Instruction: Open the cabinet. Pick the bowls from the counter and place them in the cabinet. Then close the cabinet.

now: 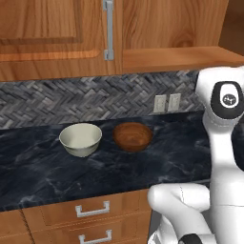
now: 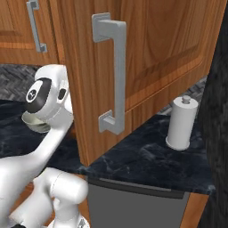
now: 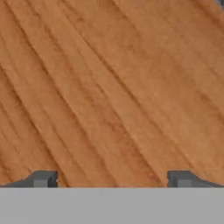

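Observation:
The cabinet (image 1: 47, 33) hangs above the counter (image 1: 47, 176). Its left door is shut, with a silver bar handle (image 1: 109, 28). Its right door (image 2: 169, 53) stands swung out, handle (image 2: 113, 75) facing the camera, and the wooden shelf (image 1: 176, 58) inside is bare. Two bowls sit side by side on the counter: a pale cream one (image 1: 80, 138) and a dark reddish-brown wooden one (image 1: 133, 136). My gripper (image 3: 112, 179) is open with nothing between its widely spread fingertips (image 3: 43, 178), held close against a plain wood-grain surface.
A white paper towel roll (image 2: 181, 122) stands on the counter to the right, past the open door. Two wall outlets (image 1: 167, 102) sit on the herringbone tiles. Drawers (image 1: 90, 209) run under the counter, and a grey appliance front (image 2: 133, 205) lies below it at the right.

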Motion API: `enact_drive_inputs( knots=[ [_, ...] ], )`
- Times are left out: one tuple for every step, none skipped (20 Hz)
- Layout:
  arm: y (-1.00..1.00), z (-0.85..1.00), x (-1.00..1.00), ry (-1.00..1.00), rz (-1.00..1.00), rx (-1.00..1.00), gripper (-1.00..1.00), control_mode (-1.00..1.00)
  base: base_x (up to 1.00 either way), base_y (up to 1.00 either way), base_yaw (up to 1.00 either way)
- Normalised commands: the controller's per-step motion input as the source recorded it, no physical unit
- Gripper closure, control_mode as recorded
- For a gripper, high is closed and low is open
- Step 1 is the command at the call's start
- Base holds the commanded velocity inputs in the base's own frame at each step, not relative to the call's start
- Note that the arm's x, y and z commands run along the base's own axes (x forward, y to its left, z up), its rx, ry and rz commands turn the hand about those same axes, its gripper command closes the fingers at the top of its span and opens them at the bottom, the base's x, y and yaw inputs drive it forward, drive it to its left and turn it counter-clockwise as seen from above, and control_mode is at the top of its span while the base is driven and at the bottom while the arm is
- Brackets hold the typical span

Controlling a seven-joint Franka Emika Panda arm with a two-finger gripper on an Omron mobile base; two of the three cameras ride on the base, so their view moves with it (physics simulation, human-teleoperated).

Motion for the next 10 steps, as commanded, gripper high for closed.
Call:
enact_drive_inputs(
  knots=[
    [0.54,0.00,-0.73,-0.12,0.05,0.00,-1.00,-1.00,0.00,0.00,0.00],
    [1.00,0.00,-0.51,0.00,0.11,-0.05,-1.00,-1.00,0.00,0.00,0.00],
    [1.00,0.26,-0.43,0.04,0.18,-0.07,-1.00,-1.00,0.00,0.00,0.00],
    [1.00,0.48,-0.29,0.13,0.26,-0.10,-1.00,-1.00,0.00,0.00,0.00],
    [1.00,0.58,-0.21,0.20,0.29,-0.11,-1.00,-1.00,0.00,0.00,0.00],
    [1.00,0.58,-0.11,0.25,0.31,-0.11,-1.00,-1.00,0.00,0.00,0.00],
    [1.00,0.51,0.00,0.31,0.34,-0.09,-1.00,-1.00,0.00,0.00,0.00],
    [1.00,0.51,0.00,0.35,0.41,-0.07,-1.00,-1.00,0.00,0.00,0.00],
    [1.00,0.53,0.00,0.37,0.43,-0.05,-1.00,-1.00,0.00,0.00,0.00],
    [1.00,0.52,-0.01,0.32,0.44,-0.07,-1.00,-1.00,0.00,0.00,0.00]
  ],
)
